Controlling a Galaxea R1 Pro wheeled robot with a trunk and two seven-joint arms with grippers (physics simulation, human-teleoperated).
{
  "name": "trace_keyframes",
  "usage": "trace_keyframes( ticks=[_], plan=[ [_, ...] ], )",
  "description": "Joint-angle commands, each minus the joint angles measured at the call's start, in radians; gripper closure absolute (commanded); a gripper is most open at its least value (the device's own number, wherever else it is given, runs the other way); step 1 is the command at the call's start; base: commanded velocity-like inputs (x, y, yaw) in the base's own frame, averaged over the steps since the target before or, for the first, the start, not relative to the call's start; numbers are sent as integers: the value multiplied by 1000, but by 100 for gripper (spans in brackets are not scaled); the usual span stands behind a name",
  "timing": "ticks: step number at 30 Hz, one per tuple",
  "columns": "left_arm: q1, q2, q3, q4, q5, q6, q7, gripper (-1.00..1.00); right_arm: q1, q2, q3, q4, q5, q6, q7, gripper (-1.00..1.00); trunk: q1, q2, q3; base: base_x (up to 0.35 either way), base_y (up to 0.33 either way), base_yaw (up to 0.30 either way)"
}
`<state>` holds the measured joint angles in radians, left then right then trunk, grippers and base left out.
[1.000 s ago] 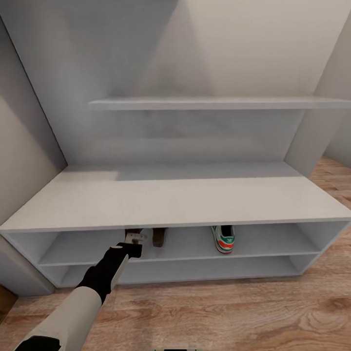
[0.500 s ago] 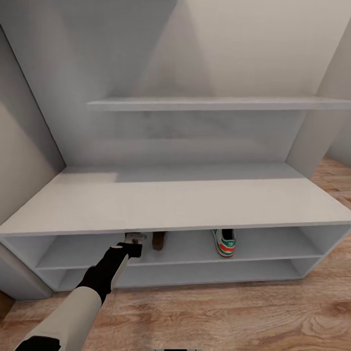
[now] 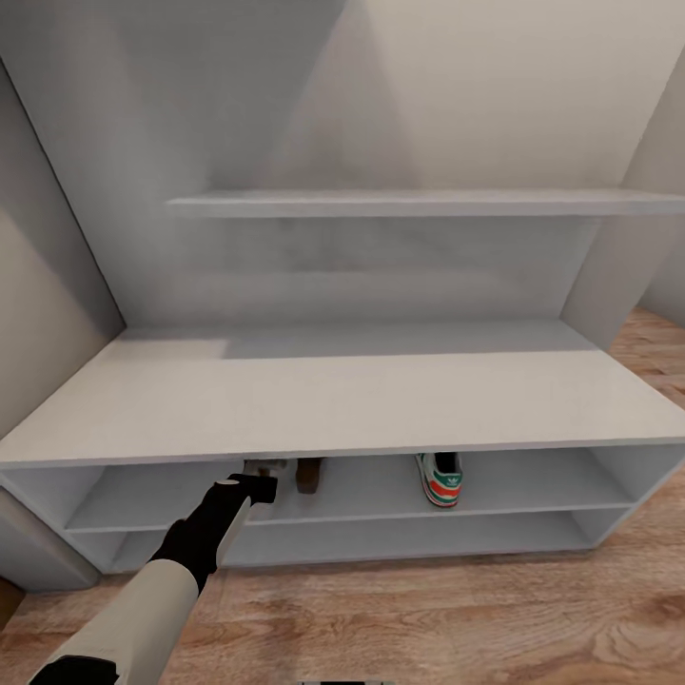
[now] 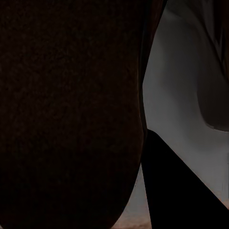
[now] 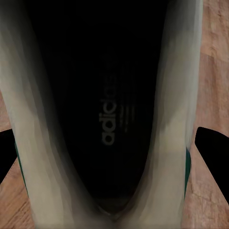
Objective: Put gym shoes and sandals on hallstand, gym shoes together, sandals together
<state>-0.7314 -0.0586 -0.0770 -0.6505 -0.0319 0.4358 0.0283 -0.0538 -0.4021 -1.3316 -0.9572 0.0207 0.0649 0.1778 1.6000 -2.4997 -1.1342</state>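
The hallstand (image 3: pixel 381 395) stands in front of me, white-grey with two open shelf levels. On its upper shelf a brown sandal (image 3: pixel 309 473) stands left of centre and a gym shoe (image 3: pixel 440 478) further right. My left gripper (image 3: pixel 264 470) reaches into that shelf just left of the sandal, its tips hidden under the top board. Up close, the left wrist view has a dark brown sandal insole (image 4: pixel 71 109) against one black finger (image 4: pixel 181 195). My right gripper (image 5: pixel 109 157) is clamped on the second gym shoe (image 5: pixel 112 95), with one finger (image 5: pixel 212 148) pressed to its side, over the wood floor (image 5: pixel 214 57).
A narrow wall shelf (image 3: pixel 419 202) hangs above the hallstand. Grey walls close in at the left (image 3: pixel 38 314) and right (image 3: pixel 618 266). Wood-plank floor (image 3: pixel 457 618) runs along the front of the rack, and the lower shelf level (image 3: pixel 400 535) is bare.
The whole view has shifted a little, so the camera moved. My left gripper sits slightly deeper under the top board; the sandal and gym shoe on the shelf have stayed put.
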Motion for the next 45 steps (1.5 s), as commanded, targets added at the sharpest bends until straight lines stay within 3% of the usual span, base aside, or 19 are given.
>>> trace_keyframes(
  ticks=[1, 35, 36, 45],
  plan=[
    [0, 0, -3, -2, -6, 6, 1, 100, -1, 0, -4, -2, 2, 6, 8, 100, 0, 0, -1, 59, 0, 0],
    [0, 1, -3, -6, -7, 6, 2, 100, -1, 0, -4, -2, 2, 6, 8, 100, 0, 0, -1, 32, -10, 0],
    [0, 1, -3, -6, -7, 6, 2, -100, -1, 0, -4, -2, 2, 6, 8, 100, 0, 0, -1, 1, 0, 0],
    [0, 2, -4, -7, -7, 5, 1, -100, -1, 0, -4, -2, 2, 6, 8, 100, 0, 0, -1, 0, 0, 0]
  ],
)
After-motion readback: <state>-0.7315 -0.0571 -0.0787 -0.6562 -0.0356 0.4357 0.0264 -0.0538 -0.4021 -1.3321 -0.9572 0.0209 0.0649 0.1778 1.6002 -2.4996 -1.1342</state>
